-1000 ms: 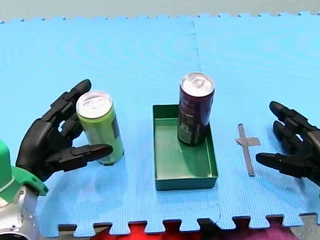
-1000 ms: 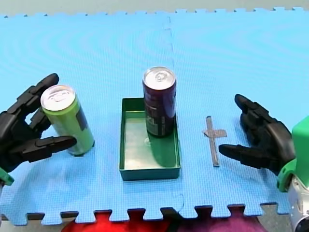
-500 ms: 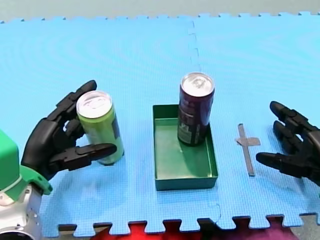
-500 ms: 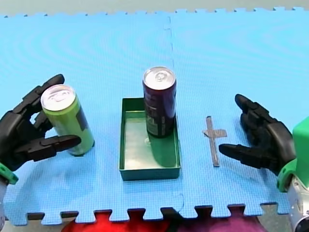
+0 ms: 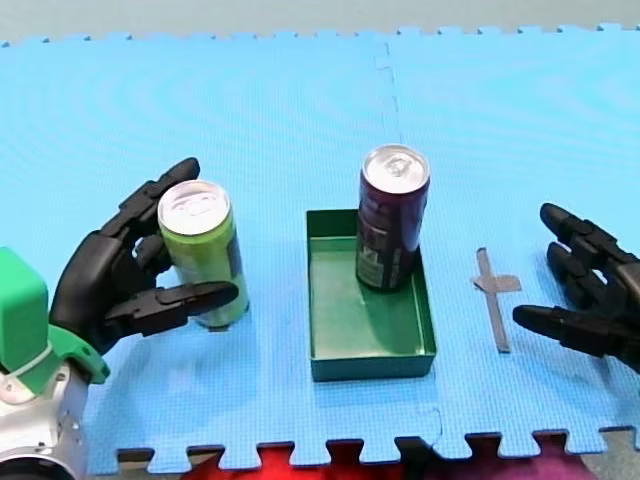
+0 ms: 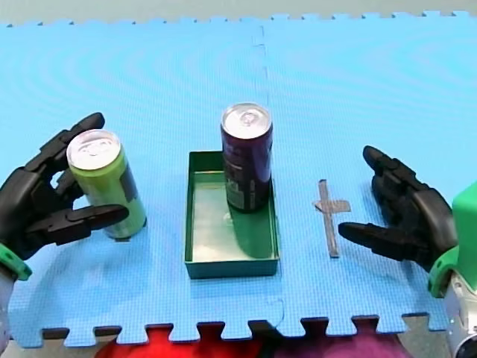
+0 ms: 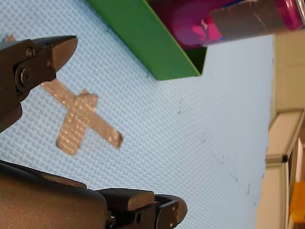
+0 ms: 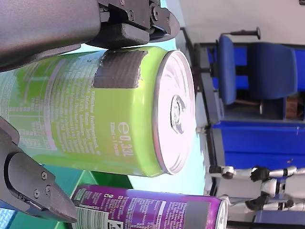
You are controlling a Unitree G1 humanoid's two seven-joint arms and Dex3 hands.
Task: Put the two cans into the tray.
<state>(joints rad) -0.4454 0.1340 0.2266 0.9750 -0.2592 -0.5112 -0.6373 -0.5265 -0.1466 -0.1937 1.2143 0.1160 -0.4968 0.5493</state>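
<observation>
Though not yet lifting the green can (image 5: 205, 250), moves the left hand (image 5: 120, 290) around it slightly further than a second ago: fingers (image 5: 165, 185) now pressed against the back of the upper wall, thumb laid across the front low down, holding the can between them. Confirms as much in the second wrist view, with one finger beside the taped patch of the can.

Nudges the can a touch toward the tray (image 5: 360, 335) in the process. Keeps its base on the foam mat (image 5: 280, 120), just left of the tray and apart from it.

Leaves the purple can (image 5: 390, 230) as before, upright inside the tray at its far end. Leaves the right hand (image 5: 585, 305) unmoved as well, holding nothing, over the mat just right of the grey tape cross (image 5: 493, 290).

Means half the task done and the other half at the grasp stage. Probably calls for a lift next, a carry rightward over the tray's left wall, and a set-down in the free near half. Calls for care too: tall and narrow, likely to tip if released crooked or knocked against the purple one.
</observation>
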